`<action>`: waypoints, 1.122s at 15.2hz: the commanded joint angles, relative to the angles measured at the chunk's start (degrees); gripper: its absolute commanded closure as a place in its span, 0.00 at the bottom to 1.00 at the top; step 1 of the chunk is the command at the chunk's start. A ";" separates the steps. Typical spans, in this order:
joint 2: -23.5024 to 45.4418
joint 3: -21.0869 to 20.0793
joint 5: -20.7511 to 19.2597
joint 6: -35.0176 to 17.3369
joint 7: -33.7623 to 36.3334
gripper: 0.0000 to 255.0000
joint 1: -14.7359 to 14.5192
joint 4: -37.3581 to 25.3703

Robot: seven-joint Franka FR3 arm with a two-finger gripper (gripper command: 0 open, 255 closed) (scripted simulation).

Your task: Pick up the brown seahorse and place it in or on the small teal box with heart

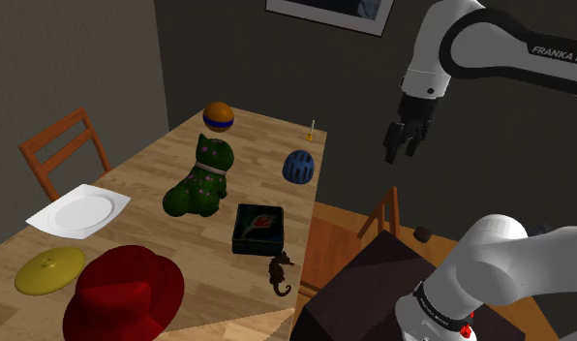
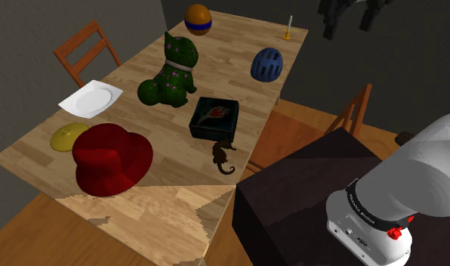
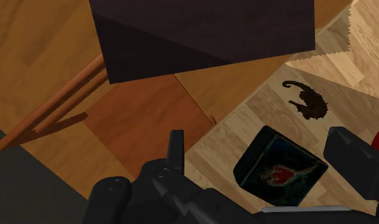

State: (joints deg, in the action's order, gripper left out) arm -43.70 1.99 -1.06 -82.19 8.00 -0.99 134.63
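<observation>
Reading "FRANKA EM" in pale letters along the dark band of the arm (image 1: pixel 437 44), cut short by the shoulder view's right edge. Making out a red heart-like mark on the lid of the small dark teal box (image 3: pixel 277 168), with no letters legible on it.

Finding the tool (image 1: pixel 405 145) hanging in the air off the surface (image 1: pixel 141 179), beyond the long edge facing the stand (image 1: pixel 359 291), over the floor and a wooden chair (image 3: pixel 51 111). Seeing both black fingers standing well apart, gripping nothing and touching nothing.

Spotting the brown seahorse (image 1: pixel 279 274) lying flat by that same long edge, close to the corner nearest the stand, just beside the box's short side, with a thin strip of wood showing between the two in the wrist view.

Noting the tool's upper part cut off by the second exterior view's top edge, and the red hat (image 1: pixel 130 291) clipped by the shoulder view's bottom edge. Failing to identify a small yellow upright thing (image 1: pixel 311 131) near the surface's far corner, or a small dark lump (image 1: pixel 422 232) on the floor by the chair. Losing the framed picture (image 1: pixel 330 12) on the wall mostly past the shoulder view's top edge.
</observation>
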 commanded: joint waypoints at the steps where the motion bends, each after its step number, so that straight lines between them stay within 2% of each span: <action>1: 0.00 0.00 0.00 0.00 0.00 0.00 0.00 0.00; 10: -7.92 -7.94 7.10 -18.44 11.09 0.00 -1.97 19.70; 17: -6.09 -16.62 14.06 -36.42 20.17 0.00 -5.45 30.44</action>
State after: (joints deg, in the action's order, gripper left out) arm -50.40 -13.36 12.00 -115.56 26.87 -5.97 163.64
